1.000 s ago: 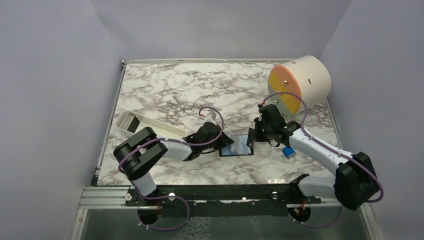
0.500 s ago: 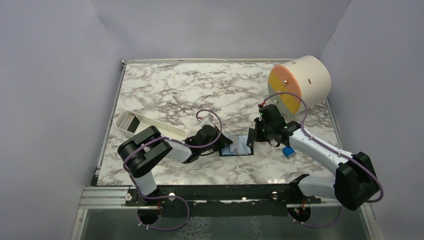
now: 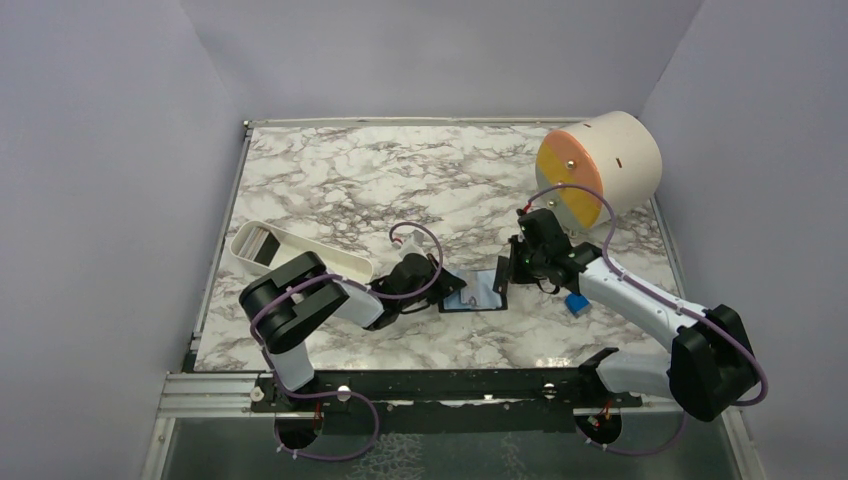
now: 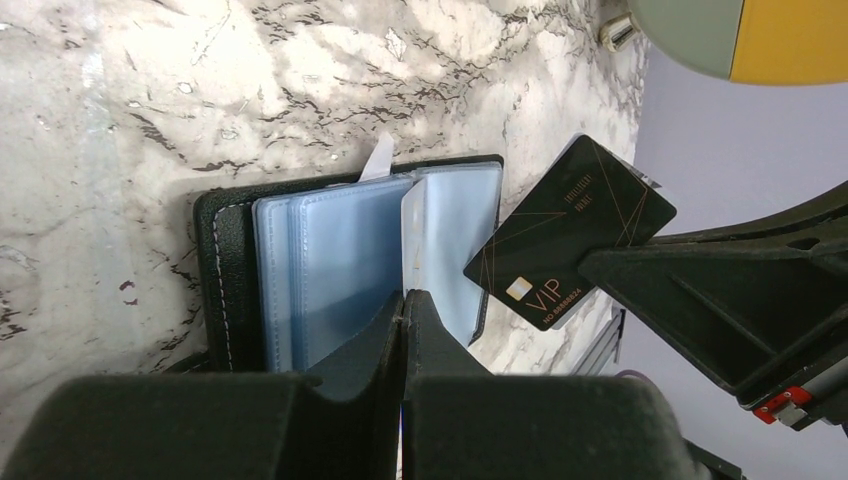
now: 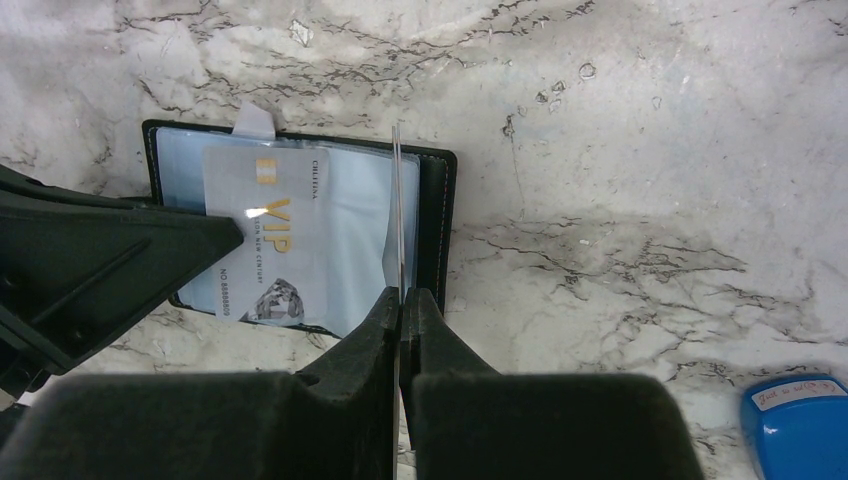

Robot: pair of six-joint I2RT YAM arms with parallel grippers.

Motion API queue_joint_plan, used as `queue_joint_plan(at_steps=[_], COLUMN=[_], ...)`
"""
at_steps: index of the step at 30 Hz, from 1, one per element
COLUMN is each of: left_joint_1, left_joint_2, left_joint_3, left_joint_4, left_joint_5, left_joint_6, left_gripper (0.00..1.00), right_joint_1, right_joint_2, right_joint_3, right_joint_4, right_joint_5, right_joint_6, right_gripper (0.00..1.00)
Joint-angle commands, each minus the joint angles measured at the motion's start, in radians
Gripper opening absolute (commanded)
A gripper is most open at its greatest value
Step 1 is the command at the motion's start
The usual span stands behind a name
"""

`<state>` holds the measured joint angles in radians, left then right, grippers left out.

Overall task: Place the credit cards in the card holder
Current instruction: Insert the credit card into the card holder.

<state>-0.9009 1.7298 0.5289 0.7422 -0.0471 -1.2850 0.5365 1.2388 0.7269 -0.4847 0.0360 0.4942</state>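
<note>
you're in the loading step: the card holder (image 5: 445,230) lies open on the counter (image 5: 620,150), blue sleeves up. your left tool (image 4: 403,312) is clamped on a pale card (image 5: 262,240) that lies over the sleeves; i can't tell whether it's in a pocket yet. your right tool (image 5: 400,306) is pinched on a black card (image 4: 572,228), held roughly upright over the holder's right side. next, you'd need to line a card edge up with a sleeve mouth and slide it in.
</note>
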Motion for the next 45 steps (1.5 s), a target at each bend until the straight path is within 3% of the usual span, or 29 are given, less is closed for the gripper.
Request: queue_joint_plan(at_steps=[1, 18, 25, 45], left_joint_1=[-0.017, -0.043, -0.044, -0.043], left_joint_2=[0.024, 0.048, 0.029, 0.005], left_joint_3=[-0.010, 0.012, 0.011, 0.098], left_joint_4=[0.024, 0.023, 0.002, -0.237], left_joint_5=[-0.033, -0.016, -0.031, -0.052], left_joint_6=[-0.009, -0.026, -0.013, 0.123], left_gripper=[0.00, 0.00, 0.28, 0.40], right_joint_1=[0.001, 0.000, 0.001, 0.001], right_joint_2=[-0.006, -0.009, -0.032, -0.036], right_joint_3=[-0.025, 0.016, 0.053, 0.055], right_joint_4=[0.000, -0.030, -0.081, -0.092], right_joint_5=[0.036, 0.040, 0.054, 0.157], right_joint_6=[0.008, 0.003, -0.002, -0.014], right_gripper=[0.01, 0.01, 0.01, 0.01])
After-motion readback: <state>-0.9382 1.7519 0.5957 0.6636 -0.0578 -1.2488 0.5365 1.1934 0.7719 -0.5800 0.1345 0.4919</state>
